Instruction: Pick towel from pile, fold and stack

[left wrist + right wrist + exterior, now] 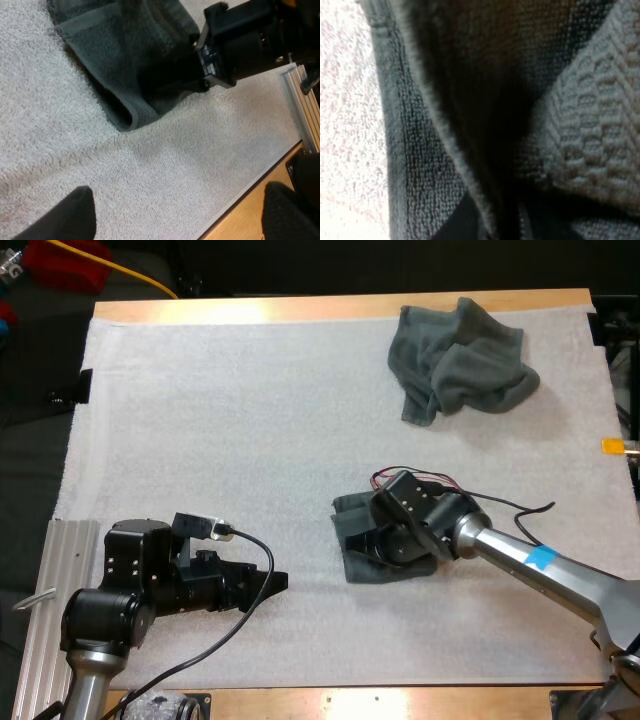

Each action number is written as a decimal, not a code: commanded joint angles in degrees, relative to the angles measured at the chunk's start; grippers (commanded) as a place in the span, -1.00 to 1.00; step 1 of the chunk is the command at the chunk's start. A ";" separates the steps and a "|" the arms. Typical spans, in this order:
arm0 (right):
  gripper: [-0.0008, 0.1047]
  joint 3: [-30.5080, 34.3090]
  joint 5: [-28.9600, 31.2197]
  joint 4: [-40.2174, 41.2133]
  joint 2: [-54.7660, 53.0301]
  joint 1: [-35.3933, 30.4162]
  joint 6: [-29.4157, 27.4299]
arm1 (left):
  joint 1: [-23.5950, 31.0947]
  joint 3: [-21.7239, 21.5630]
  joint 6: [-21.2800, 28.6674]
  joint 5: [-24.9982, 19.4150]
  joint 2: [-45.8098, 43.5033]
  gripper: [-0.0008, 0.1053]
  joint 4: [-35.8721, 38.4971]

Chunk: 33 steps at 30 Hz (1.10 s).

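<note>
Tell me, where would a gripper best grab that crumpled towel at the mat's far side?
Probably from straight above, pinching a raised fold of the crumpled towel near its middle: it lies heaped, folds standing up off the mat, while its edges lie flatter.

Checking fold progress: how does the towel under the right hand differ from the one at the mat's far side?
The near towel lies flat and folded; the far towel is a crumpled heap. The right hand rests on the near towel; the far towel lies alone. The near towel covers less mat than the far towel. Both are dark grey-green.
</note>
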 commanded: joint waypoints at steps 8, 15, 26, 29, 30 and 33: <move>-0.39 -0.02 -5.81 -4.41 1.07 0.06 1.43 | -0.29 -0.26 0.27 1.07 -0.28 0.27 0.20; 0.08 -0.02 -9.85 -7.09 0.19 0.15 0.81 | -0.29 -0.26 0.51 1.07 -0.28 0.27 0.20; 0.08 -0.02 -13.69 -11.95 -5.03 0.15 -0.24 | -0.29 -0.26 0.50 1.07 -0.28 0.27 0.20; 0.08 -0.02 -13.67 -11.93 -6.13 0.15 -0.24 | -0.29 -0.26 0.50 1.07 -0.28 0.27 0.20; 0.08 -0.02 -13.47 -11.77 -6.58 0.15 -0.24 | -0.29 -0.26 0.50 1.07 -0.28 0.27 0.20; 0.08 -0.02 -7.71 -8.87 -7.98 0.15 -0.24 | -0.29 -0.26 0.50 1.07 -0.28 0.27 0.20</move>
